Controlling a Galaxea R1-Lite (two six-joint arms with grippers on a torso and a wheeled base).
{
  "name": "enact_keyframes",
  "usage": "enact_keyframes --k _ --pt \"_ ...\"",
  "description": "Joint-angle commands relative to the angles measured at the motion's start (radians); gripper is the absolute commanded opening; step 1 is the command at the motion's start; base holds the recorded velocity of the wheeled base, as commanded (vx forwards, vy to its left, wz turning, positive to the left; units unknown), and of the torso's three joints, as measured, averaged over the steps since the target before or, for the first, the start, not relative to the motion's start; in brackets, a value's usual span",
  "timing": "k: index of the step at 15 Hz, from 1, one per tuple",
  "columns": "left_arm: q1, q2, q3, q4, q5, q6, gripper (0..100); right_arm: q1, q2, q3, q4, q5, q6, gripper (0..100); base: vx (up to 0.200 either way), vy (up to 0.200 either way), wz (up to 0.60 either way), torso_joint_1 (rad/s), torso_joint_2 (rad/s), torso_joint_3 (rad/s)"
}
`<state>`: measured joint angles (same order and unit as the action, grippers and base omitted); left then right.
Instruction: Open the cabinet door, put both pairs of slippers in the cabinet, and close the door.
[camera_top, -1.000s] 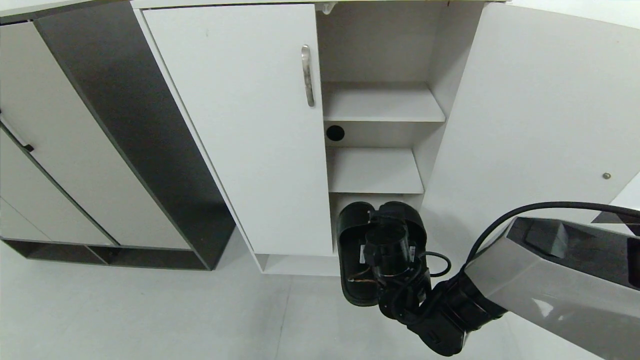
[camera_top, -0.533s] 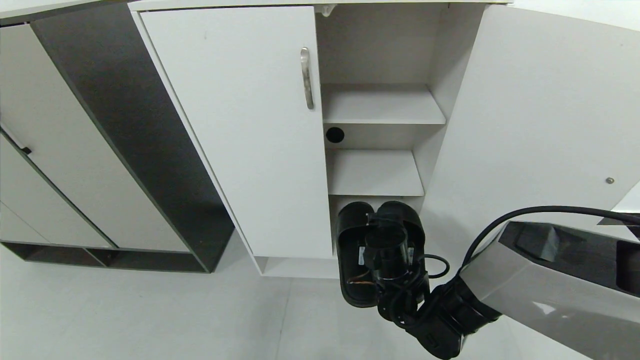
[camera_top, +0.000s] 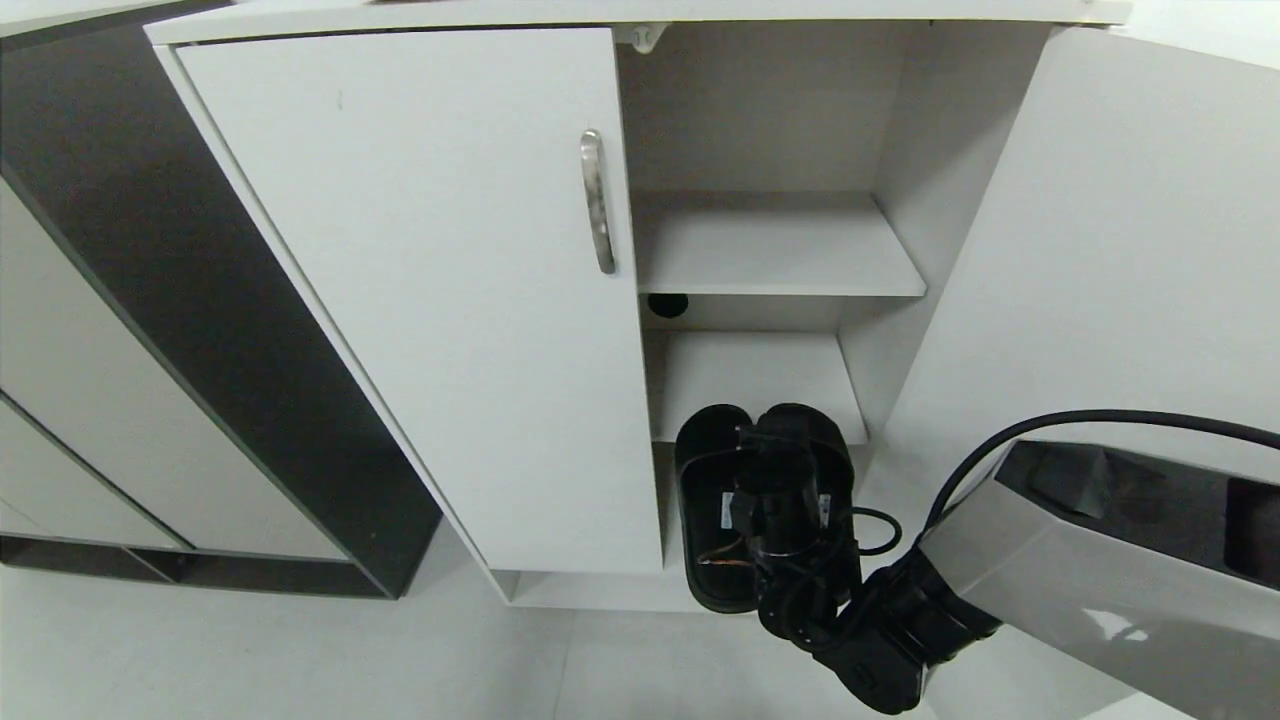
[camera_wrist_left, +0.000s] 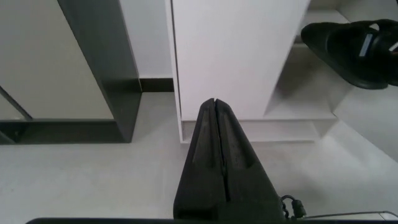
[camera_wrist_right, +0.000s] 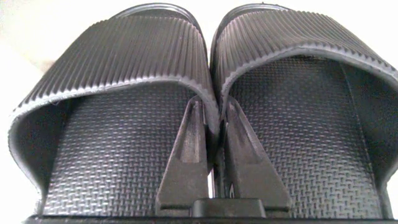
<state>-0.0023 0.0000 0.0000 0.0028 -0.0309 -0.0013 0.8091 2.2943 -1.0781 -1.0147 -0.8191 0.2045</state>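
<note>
A pair of black slippers (camera_top: 712, 500) hangs side by side in front of the open right half of the white cabinet (camera_top: 760, 250), toes toward the lowest compartment. My right gripper (camera_top: 775, 480) is shut on the slippers' inner edges, one finger inside each; in the right wrist view its fingers (camera_wrist_right: 194, 155) pinch the two ribbed straps of the black slippers (camera_wrist_right: 112, 87) together. The cabinet's right door (camera_top: 1080, 260) stands wide open; the left door (camera_top: 450, 300) with a metal handle (camera_top: 596, 200) is closed. My left gripper (camera_wrist_left: 214, 155) is shut on nothing, low over the floor before the cabinet, with the slippers (camera_wrist_left: 354, 46) off to one side.
Two bare white shelves (camera_top: 770, 245) sit inside the open compartment, with a round hole (camera_top: 667, 303) in the back wall. A dark grey and white cabinet unit (camera_top: 200, 330) stands to the left. Pale floor (camera_top: 300, 660) lies in front.
The head camera has shifted, so the cabinet appears larger and nearer. The slippers in my right gripper now reach up to the lower shelf's edge, closer to the opening.
</note>
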Motion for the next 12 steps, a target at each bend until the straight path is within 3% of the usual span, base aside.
enact_keyframes --k 1,3,12 --pt "0.001 0.002 0.0 0.0 0.0 0.0 0 -0.004 0.001 0.003 -0.001 0.0 0.0 0 0.2 0.0 0.0 0.002 0.01 -0.002" --pt "0.001 0.002 0.0 0.0 0.0 0.0 0 -0.013 0.014 0.0 -0.002 0.002 0.003 0 0.2 0.0 0.0 0.002 0.0 0.005" --pt "0.001 0.002 0.0 0.0 0.0 0.0 0 -0.088 0.105 -0.06 -0.071 0.009 -0.01 0 0.0 0.0 0.0 0.0 0.0 0.0"
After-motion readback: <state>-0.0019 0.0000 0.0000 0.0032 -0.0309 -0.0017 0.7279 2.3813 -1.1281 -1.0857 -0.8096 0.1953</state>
